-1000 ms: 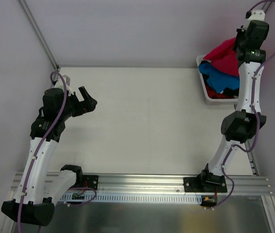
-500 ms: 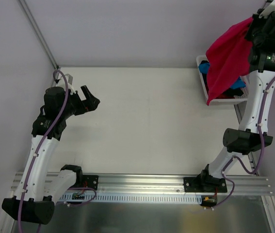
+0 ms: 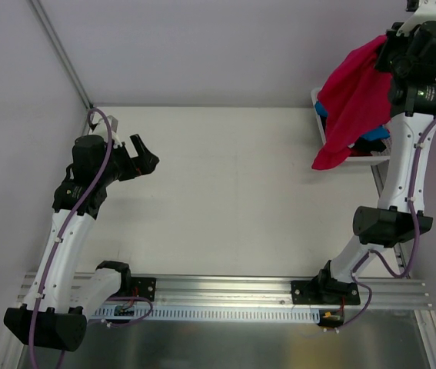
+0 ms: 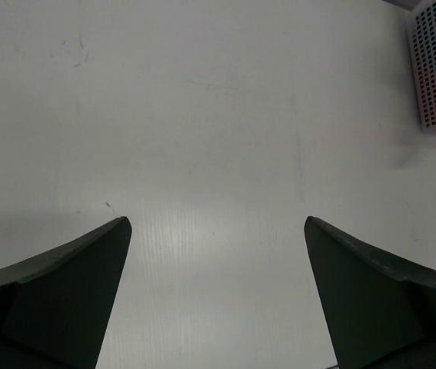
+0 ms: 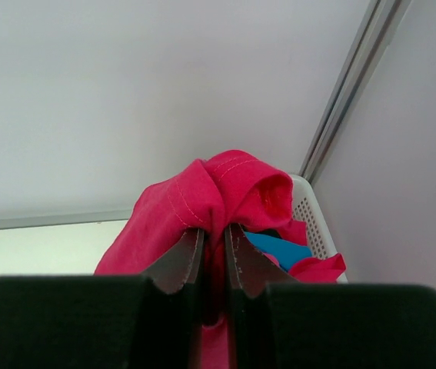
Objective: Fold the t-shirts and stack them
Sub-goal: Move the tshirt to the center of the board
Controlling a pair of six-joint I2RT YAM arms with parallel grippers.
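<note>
A second ago the right claw [image 5: 214, 234] was already lifting the red shirt above the basket [image 3: 364, 160]. Now it is raised high, its jaws pinched nearly shut on a bunched fold of the red shirt [image 3: 348, 100], which hangs free beneath it and drapes over the basket's near side. The pick looks done, and laying the shirt flat likely comes next. The left claw [image 4: 218, 223] is wide open and holds nothing, with bare table [image 3: 233, 192] under it. There are two claws and one basket. At least three shirts show: the held one, a blue shirt [image 5: 283, 250] below the right claw, and another red scrap [image 5: 317, 269].

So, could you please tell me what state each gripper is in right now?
Left gripper: open, holding nothing.
Right gripper: shut on the crimson-red cloth t-shirt.
</note>
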